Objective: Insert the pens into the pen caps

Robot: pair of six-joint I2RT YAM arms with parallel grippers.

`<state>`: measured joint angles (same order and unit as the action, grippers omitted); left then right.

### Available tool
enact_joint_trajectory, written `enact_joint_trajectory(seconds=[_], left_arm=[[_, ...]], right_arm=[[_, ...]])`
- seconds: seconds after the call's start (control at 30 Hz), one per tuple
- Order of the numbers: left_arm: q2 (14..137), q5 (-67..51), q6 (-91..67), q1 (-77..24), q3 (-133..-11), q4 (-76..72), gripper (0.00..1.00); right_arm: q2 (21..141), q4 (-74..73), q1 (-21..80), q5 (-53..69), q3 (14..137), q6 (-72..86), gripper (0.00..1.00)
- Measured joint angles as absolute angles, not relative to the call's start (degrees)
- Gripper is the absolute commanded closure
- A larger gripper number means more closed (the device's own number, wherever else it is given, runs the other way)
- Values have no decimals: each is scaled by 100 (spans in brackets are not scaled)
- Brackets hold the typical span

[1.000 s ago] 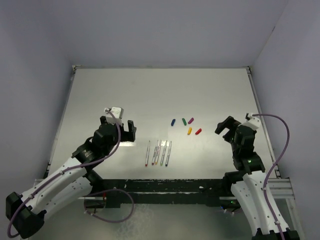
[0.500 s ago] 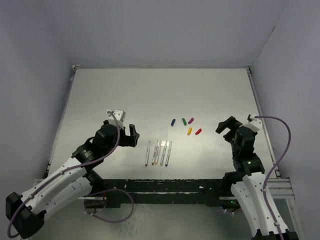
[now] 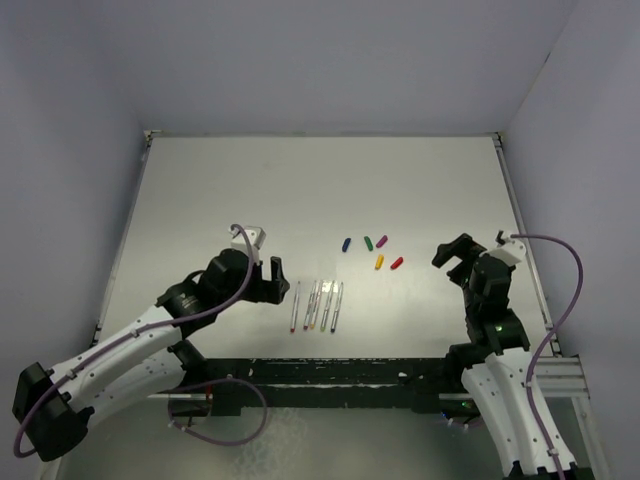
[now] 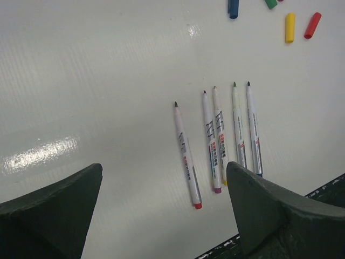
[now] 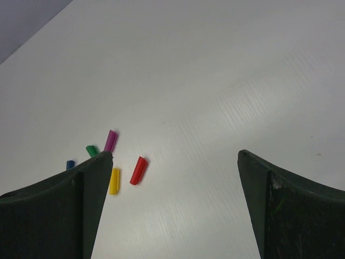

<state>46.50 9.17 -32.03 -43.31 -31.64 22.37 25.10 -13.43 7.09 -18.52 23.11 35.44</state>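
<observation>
Moved rightward nearer pens (image 3: 317, 305): left jaws, wide apart, empty; right jaws likewise. Glossy white table (image 3: 300, 190), lilac walls (image 3: 300, 60).

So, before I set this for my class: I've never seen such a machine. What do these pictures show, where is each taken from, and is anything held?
Two robot arms are bolted at the near edge of a white table. One picture looks down from above and behind them. The other two come from wrist cameras; the dark wedges are each gripper's own fingers. Five uncapped pens lie side by side near the left gripper; five coloured pen caps lie beyond them, towards the right gripper. Both are open and hold nothing.
</observation>
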Motion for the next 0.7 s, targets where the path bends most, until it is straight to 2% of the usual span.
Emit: enact_joint_trajectory(seconds=[0.37, 0.7], left_arm=[[5214, 895, -3347, -4434, -3155, 2237, 0], [6036, 1061, -3345, -4626, -3173, 2187, 7]], right_arm=[[2799, -1345, 709, -1966, 2311, 3686, 0], [2738, -1339, 709, -2010, 2311, 3756, 0]])
